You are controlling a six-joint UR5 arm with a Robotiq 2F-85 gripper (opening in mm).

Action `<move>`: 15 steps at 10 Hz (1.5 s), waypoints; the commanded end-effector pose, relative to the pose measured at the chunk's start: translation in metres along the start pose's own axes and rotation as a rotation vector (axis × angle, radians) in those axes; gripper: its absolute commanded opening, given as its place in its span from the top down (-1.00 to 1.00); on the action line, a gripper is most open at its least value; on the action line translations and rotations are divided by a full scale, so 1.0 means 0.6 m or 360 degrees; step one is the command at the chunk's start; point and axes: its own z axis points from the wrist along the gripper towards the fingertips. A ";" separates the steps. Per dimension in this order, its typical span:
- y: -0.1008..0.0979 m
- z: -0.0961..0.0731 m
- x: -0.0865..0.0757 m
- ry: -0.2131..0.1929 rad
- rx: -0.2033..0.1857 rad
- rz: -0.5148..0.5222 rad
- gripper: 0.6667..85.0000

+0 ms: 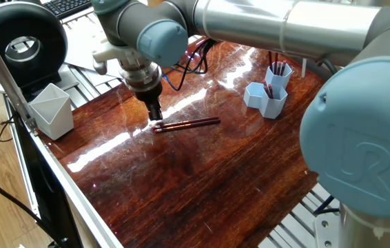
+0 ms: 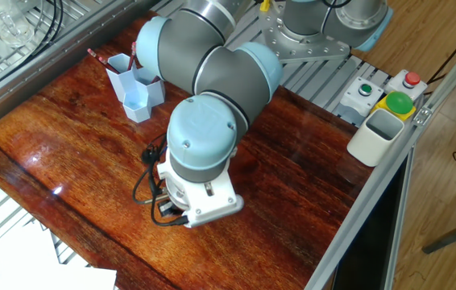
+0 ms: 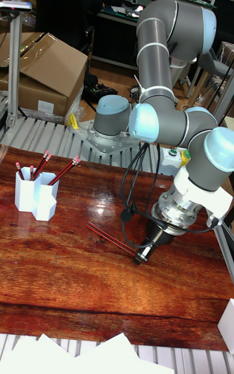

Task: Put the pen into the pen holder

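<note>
Taking the pen [image 1: 187,125] as the landmark and reading one fixed view from left to right: well to its left, at the edge of the wooden table [image 1: 202,186], stands a pale angular cup [image 1: 51,110]. Just above the pen's left end the gripper [image 1: 156,118] points straight down, its dark fingers at the pen's tip, close to the tabletop or touching it. The fingers look drawn close together, but whether they pinch the pen cannot be told. The wrist stands upright over that end, and the grey forearm runs from it up and to the right across the picture. The pen lies flat on the table, nearly level in this view. Well to its right, near the far edge, is the pen holder [image 1: 269,91] with red pencils standing in it. In the tall fixed view the gripper [image 3: 147,250] leans slightly over the pen [image 3: 110,236].
</note>
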 end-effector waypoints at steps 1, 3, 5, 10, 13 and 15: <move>0.014 -0.006 0.009 0.0016 -0.0022 0.0036 0.99; 0.023 0.001 0.007 0.0000 -0.0028 0.0045 0.99; 0.025 0.003 0.005 -0.0013 -0.0030 0.0039 0.99; 0.024 0.011 -0.003 -0.0037 -0.0005 0.0037 0.99; -0.127 -0.051 0.002 0.0014 0.0351 -0.0300 0.99; -0.125 -0.059 0.012 0.0041 0.0310 -0.0295 0.99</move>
